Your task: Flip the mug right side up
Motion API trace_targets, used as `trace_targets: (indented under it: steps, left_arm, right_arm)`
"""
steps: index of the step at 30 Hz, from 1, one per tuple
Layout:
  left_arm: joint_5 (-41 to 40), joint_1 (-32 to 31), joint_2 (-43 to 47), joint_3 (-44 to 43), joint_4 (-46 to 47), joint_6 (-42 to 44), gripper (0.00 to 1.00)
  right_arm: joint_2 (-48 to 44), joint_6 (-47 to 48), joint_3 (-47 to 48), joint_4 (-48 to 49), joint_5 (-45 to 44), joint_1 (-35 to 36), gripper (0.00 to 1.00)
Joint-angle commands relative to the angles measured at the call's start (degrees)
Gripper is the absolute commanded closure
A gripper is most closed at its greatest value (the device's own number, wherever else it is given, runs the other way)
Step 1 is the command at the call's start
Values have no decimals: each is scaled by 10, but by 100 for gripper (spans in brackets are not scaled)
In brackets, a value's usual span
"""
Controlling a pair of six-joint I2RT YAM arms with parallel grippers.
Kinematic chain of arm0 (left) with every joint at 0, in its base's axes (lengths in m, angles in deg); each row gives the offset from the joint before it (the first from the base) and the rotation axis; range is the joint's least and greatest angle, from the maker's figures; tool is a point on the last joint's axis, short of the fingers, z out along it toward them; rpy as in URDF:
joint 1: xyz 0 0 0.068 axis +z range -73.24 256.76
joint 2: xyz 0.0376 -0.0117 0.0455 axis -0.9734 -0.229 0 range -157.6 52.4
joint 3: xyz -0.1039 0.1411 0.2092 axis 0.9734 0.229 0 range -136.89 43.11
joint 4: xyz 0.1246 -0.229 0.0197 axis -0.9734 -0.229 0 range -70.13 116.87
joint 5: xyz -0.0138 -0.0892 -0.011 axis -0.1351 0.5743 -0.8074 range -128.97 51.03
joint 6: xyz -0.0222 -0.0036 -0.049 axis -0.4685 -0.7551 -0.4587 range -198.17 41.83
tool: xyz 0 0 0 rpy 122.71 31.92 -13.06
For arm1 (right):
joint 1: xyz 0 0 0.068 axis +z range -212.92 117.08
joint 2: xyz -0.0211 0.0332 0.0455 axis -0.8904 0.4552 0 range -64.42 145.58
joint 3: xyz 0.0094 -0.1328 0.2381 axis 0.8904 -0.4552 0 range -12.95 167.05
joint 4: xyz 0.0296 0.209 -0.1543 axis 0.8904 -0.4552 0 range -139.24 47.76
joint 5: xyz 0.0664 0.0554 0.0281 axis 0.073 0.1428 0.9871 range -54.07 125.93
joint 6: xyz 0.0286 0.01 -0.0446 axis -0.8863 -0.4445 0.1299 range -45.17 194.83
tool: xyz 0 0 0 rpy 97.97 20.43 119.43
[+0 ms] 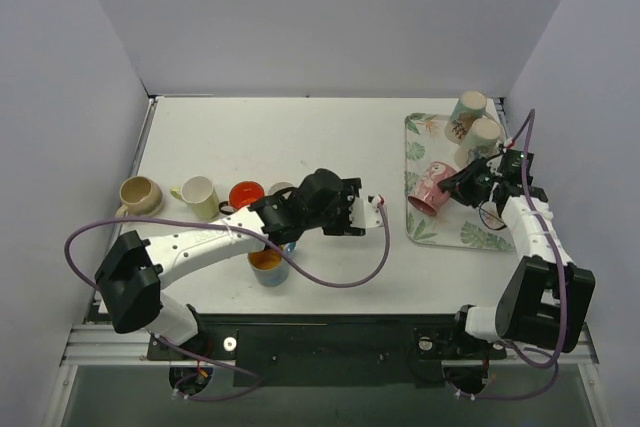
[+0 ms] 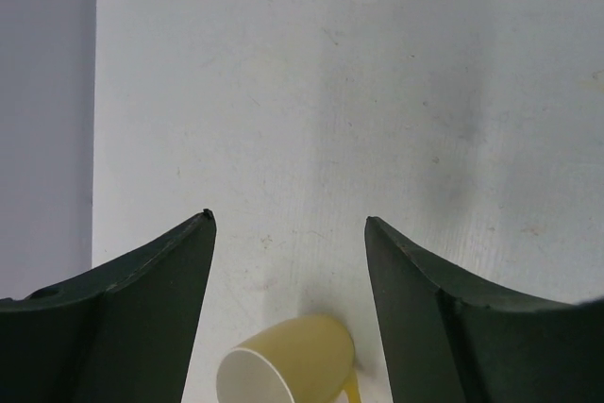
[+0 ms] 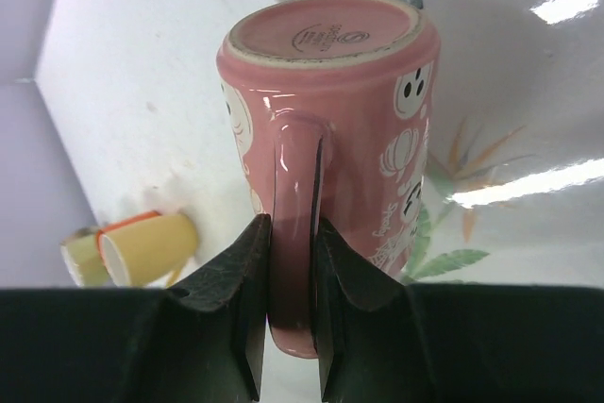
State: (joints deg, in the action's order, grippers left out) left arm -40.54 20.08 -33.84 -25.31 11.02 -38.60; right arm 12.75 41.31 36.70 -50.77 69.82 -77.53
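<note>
My right jaws are closed tight on the handle [image 3: 297, 176] of the pink mug [image 3: 330, 92], one finger on each side. The mug is not upright. Its base faces the wrist camera, and from above it lies tilted over the left part of the tray [image 1: 445, 230], mouth toward the tray's left edge. I cannot tell if it touches the tray or hangs free.

I judge the main danger is the grip itself. Only the thin glazed handle is held, so the heavy body may swing or slip between the jaws when I rotate it. The rim could also catch the lip of the tray if I turn it too low, and a wide turn could knock the two cups [image 1: 483, 139] just beyond it.

My left jaws stand wide apart with nothing between them, over the bare surface [image 2: 330, 120] well left of the tray. They are no help if the mug falls.

For containers, nearest is a blue mug [image 1: 268, 265], well left of the tray, orange inside; I cannot say if that is liquid or glaze. Farther left stand an orange mug [image 1: 246, 194], a yellow mug [image 1: 200, 197] and a beige mug [image 1: 140, 195], with no contents that I can see. The two cups sit at the tray's far end.
</note>
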Motion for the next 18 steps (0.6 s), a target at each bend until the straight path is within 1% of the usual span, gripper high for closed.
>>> trace_targets:
  steps: [1, 2, 3, 4, 5, 6, 7, 8, 9, 10, 11, 12, 15, 16, 17, 18]
  left_arm:
    - [-28, -16, 22, 68, 195, 51, 25]
    - [-25, -20, 20, 77, 240, 54, 25]
    - [-22, -24, 19, 101, 271, 57, 25]
    - [-19, -27, 14, 116, 336, 73, 25]
    - [-20, -33, 11, 149, 373, 85, 24]
    - [-35, -37, 3, 165, 464, 117, 21]
    - [-44, -42, -3, 205, 511, 144, 19]
    - [-50, -42, -10, 224, 620, 190, 15]
    - [-42, -40, -14, 264, 712, 209, 13]
    - [-29, -40, -17, 279, 744, 235, 9]
    - [-27, -40, -17, 296, 784, 237, 9]
    - [-29, -40, -12, 298, 791, 234, 8]
    - [-32, -46, -13, 305, 834, 242, 8]
    - [-29, -47, -22, 305, 840, 255, 8]
    - [-28, -48, -28, 300, 828, 251, 8]
    - [-30, -49, -35, 285, 815, 227, 7]
  right_arm:
    - [-77, -184, -27, 185, 41, 5, 100]
    - [-98, -216, -38, 196, 38, 9, 100]
    - [-109, -230, -42, 212, 35, 16, 100]
    - [-125, -249, -44, 215, 34, 25, 100]
    - [-140, -257, -44, 215, 31, 29, 100]
    - [-149, -272, -40, 215, 25, 41, 100]
    - [-162, -279, -37, 215, 21, 48, 100]
    - [-170, -287, -29, 211, 11, 66, 100]
    - [-183, -293, -23, 206, 7, 74, 100]
    - [-187, -293, -9, 202, -3, 93, 100]
    - [-196, -289, -2, 186, -10, 101, 100]
    - [-201, -288, 11, 179, -21, 119, 100]
    - [-222, -279, 25, 157, -35, 142, 100]
    - [-224, -271, 32, 128, -53, 143, 100]
    - [-230, -241, 35, 106, -65, 143, 100]
    - [-231, -226, 36, 66, -92, 143, 100]
